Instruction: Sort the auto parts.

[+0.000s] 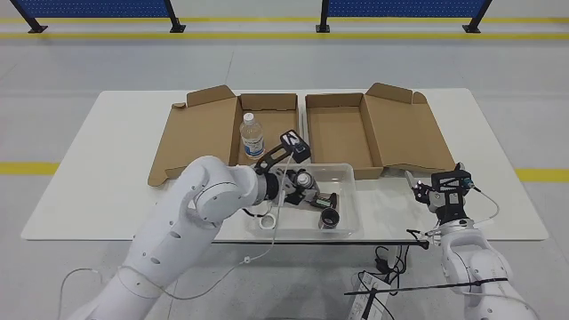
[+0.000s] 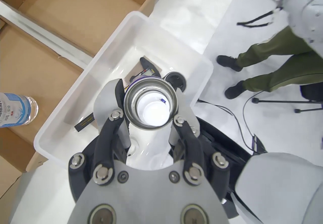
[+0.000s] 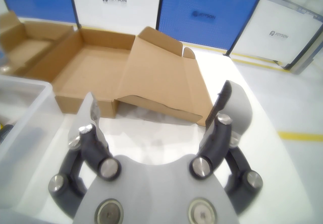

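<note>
Found metal canister pinched between fingers of left gripper, over clear bin. Found fingers of right gripper spread wide, above table near cardboard box.

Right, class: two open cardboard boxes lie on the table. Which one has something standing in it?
The left cardboard box: a water bottle stands upright in it. The right cardboard box has no bottle in it.
</note>
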Controlling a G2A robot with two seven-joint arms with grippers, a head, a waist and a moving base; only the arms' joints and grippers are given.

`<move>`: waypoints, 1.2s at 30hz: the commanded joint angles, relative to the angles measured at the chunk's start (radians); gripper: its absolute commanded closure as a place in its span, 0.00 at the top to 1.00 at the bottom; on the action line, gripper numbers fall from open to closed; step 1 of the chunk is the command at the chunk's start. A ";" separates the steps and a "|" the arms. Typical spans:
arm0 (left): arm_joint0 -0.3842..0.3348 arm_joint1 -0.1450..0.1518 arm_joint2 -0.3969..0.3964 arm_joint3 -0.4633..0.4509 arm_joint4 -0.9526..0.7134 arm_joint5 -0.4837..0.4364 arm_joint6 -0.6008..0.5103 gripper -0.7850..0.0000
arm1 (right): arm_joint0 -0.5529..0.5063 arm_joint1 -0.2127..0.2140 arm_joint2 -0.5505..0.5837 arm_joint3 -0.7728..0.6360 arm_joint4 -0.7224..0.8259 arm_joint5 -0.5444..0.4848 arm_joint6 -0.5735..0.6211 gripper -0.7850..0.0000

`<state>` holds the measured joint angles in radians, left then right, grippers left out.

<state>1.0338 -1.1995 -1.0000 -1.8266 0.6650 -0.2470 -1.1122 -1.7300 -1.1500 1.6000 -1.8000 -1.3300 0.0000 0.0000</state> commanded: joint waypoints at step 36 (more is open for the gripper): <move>-0.011 0.048 -0.212 -0.160 -0.786 -0.059 -0.126 0.00 | 0.000 0.000 0.000 0.000 0.000 0.000 0.000 1.00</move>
<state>1.0230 -1.1522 -1.2128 -1.9875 -0.1201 -0.3066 -1.2394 -1.7300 -1.1500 1.6000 -1.8000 -1.3300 0.0000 0.0000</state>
